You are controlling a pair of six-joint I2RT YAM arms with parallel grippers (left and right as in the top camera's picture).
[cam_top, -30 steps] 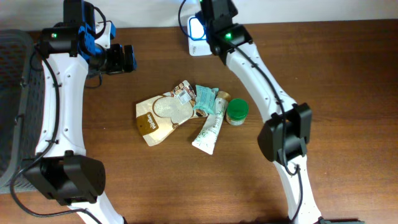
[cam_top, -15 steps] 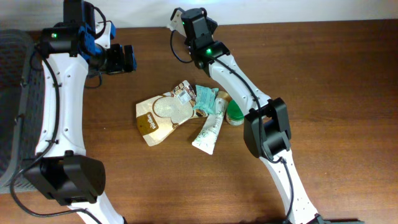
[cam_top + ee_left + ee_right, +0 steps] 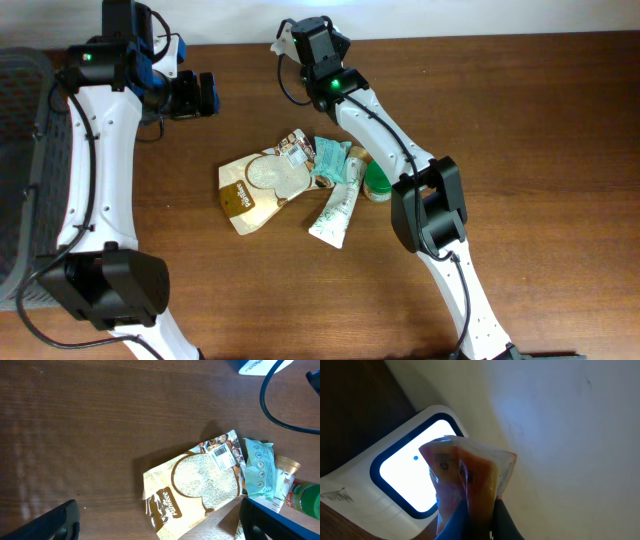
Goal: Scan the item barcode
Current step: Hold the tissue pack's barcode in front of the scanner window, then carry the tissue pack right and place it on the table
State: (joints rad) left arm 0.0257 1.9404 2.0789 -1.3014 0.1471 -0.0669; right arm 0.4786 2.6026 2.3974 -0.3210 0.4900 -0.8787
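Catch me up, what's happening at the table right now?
The right gripper is shut on an orange packet and holds it up in front of the lit scanner window at the far edge of the table. The left gripper is open and empty, hanging over the table's left side. A brown pouch, teal packet, white tube and green-lidded jar lie bunched mid-table, with no gripper on them.
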